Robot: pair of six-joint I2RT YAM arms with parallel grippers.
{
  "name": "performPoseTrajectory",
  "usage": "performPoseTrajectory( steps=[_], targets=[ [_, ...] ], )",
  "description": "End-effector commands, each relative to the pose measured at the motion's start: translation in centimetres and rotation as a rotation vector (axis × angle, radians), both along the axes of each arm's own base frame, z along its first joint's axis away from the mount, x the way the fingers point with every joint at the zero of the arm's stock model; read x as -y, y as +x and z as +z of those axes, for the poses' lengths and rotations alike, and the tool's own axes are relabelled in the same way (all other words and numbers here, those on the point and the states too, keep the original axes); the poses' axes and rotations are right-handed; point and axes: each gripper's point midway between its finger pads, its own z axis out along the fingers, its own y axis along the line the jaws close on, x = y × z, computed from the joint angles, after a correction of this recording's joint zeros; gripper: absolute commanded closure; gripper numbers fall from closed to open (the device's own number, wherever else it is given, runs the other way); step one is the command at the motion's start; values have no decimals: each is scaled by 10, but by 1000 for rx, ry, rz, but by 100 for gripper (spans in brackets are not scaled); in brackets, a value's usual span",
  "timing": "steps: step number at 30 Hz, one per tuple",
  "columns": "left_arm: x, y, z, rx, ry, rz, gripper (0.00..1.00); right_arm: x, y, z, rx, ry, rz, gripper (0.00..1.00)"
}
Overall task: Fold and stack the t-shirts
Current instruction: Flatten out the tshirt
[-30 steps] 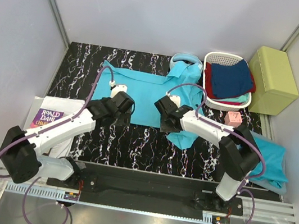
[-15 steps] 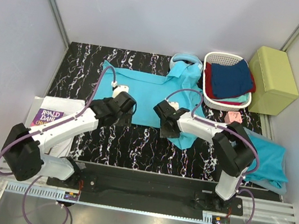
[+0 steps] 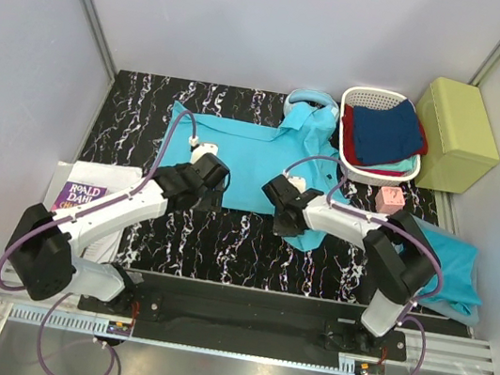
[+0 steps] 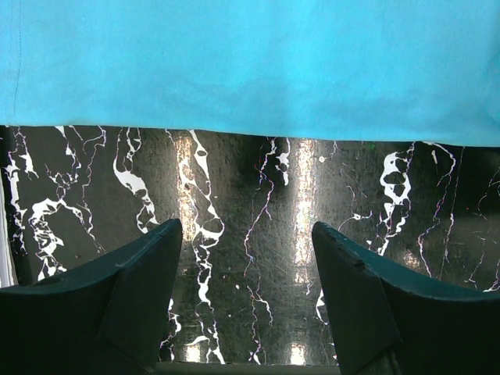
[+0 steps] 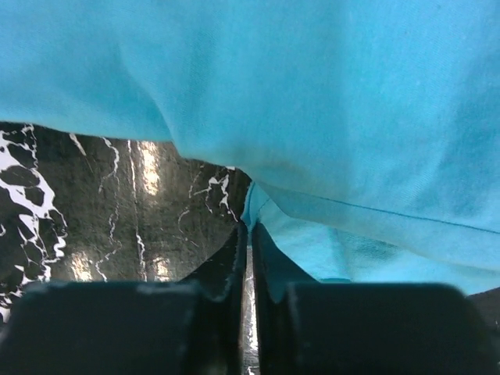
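**Top external view.**
- Item: spread turquoise-blue t-shirt of thin soft cloth [image 3: 246, 154], lying across the middle of the black, white-veined marbled tabletop [image 3: 221, 250], its right part rumpled, with a flap sticking out at the near right.
- A second, bunched turquoise-blue t-shirt [image 3: 454, 267] lies at the right edge, well apart.
- A white perforated plastic basket [image 3: 376, 93] at the far right holds navy and red garments.
- The left hand [image 3: 209, 191] and right hand [image 3: 283, 210] both sit at the spread shirt's near hem, side by side.

**Left wrist view.**
- The left hand [image 4: 244, 234] stands wide open and holds nothing.
- Bare tabletop [image 4: 258, 195] shows between its fingers.
- The hem of the spread turquoise-blue t-shirt [image 4: 250, 62] runs straight across just beyond the fingertips, not touching them.

**Right wrist view.**
- The right hand [image 5: 248, 234] is closed to a thin slit.
- A small fold of the hem of the spread turquoise-blue t-shirt [image 5: 312, 94] runs down into its tips and appears pinched there.
- Tabletop [image 5: 94, 203] shows to the left.

**Step in hand, as judged.** The right hand is taking hold of the turned-under cloth at the near right to straighten the shirt. The spread shirt is not yet folded, and nothing is stacked on it.

**Next move calls for:**
- the left hand to stay where it is;
- the right hand alone to pull the hem toward the near right, so the thin cloth spreads out without skewing or bunching.
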Motion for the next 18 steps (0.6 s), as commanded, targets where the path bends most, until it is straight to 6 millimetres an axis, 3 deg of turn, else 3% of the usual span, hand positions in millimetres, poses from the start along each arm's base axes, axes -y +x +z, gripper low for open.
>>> performPoseTrajectory(
  steps=[1,4,6,12,18],
  targets=[
    [13,9,13,40,-47,-21,27,21,-29,-10,-72,-53,-24,100],
    [12,8,14,41,-47,-25,27,28,-43,3,-73,-82,-21,100],
    [11,8,15,44,-46,-28,27,28,-53,23,-35,-90,-7,100],
    [12,8,17,51,-53,-27,27,60,-99,68,-57,-93,-65,100],
    [19,10,16,46,-73,-39,27,88,-128,89,-90,-113,-125,100]
  ],
)
